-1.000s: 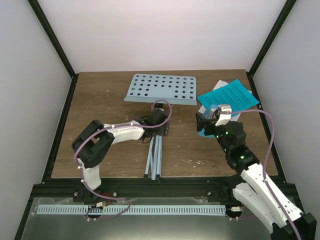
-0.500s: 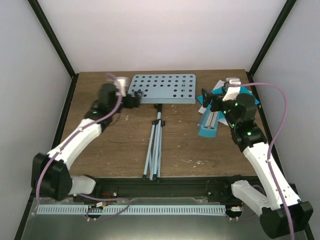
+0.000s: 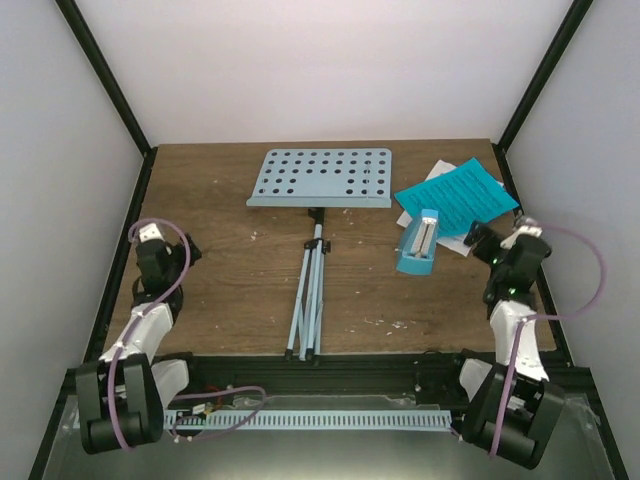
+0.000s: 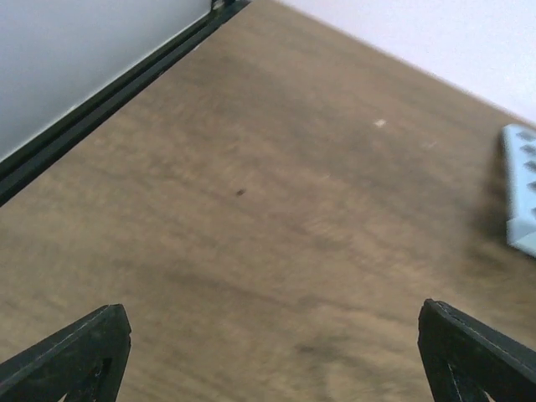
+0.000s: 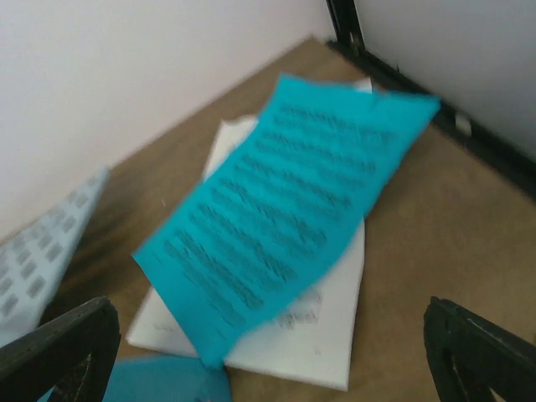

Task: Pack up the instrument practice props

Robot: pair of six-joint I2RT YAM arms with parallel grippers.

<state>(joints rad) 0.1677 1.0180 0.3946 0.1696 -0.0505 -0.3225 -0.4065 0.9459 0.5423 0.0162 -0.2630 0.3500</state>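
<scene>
The pale blue perforated music stand [image 3: 320, 178] lies flat at the back middle of the table. Its folded tripod legs [image 3: 310, 295] point toward the near edge. The teal metronome [image 3: 418, 243] lies on its side right of the legs. Cyan and white music sheets [image 3: 455, 193] lie behind it. My left gripper [image 3: 160, 255] is open and empty, raised at the left edge, over bare wood [image 4: 272, 352]. The stand's edge shows at the right of the left wrist view [image 4: 521, 193]. My right gripper [image 3: 487, 243] is open and empty, facing the cyan sheet [image 5: 285, 218] and the white sheets [image 5: 327, 335] in the right wrist view.
Black frame rails [image 3: 122, 250] run along the left and right sides of the wooden table [image 3: 230, 290], with white walls behind them. A black corner post [image 5: 352, 33] stands behind the sheets. A corner of the metronome [image 5: 167, 381] shows near my right gripper's left finger.
Both arms have pulled back from the stand and the metronome to the near left and right sides of the table. The stand, metronome and sheets lie where they were.
</scene>
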